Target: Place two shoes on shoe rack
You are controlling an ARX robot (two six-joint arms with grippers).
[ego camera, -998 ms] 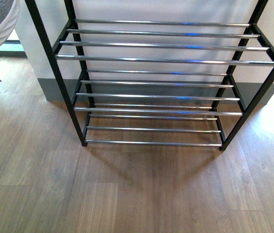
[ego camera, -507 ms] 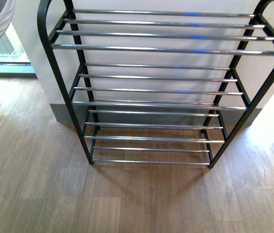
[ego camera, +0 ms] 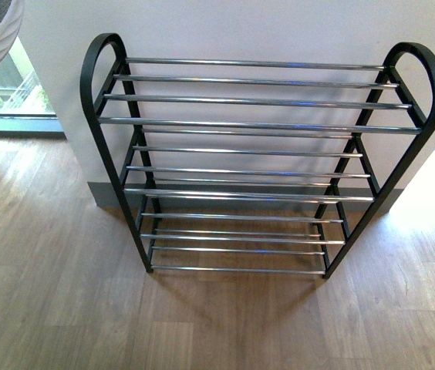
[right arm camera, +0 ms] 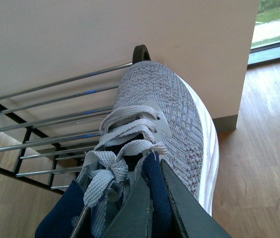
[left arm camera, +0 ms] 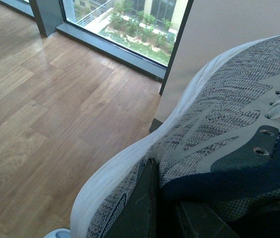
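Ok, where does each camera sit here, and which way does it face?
Front view: on the body, looking down at the shoe rack against the wall; no arm shows.
Left wrist view: on the left arm, facing floor and window past a grey sneaker clamped in the left gripper.
Right wrist view: on the right arm, facing the shoe rack past the second sneaker in the right gripper.
Shared: front and right wrist both show the shoe rack.

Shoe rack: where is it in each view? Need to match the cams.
Front view: shoe rack centred, against the white wall.
Left wrist view: not in it; left arm's sneaker shows close up.
Right wrist view: shoe rack behind right arm's sneaker, along the wall.
Shared landmark: the white wall, in all three.
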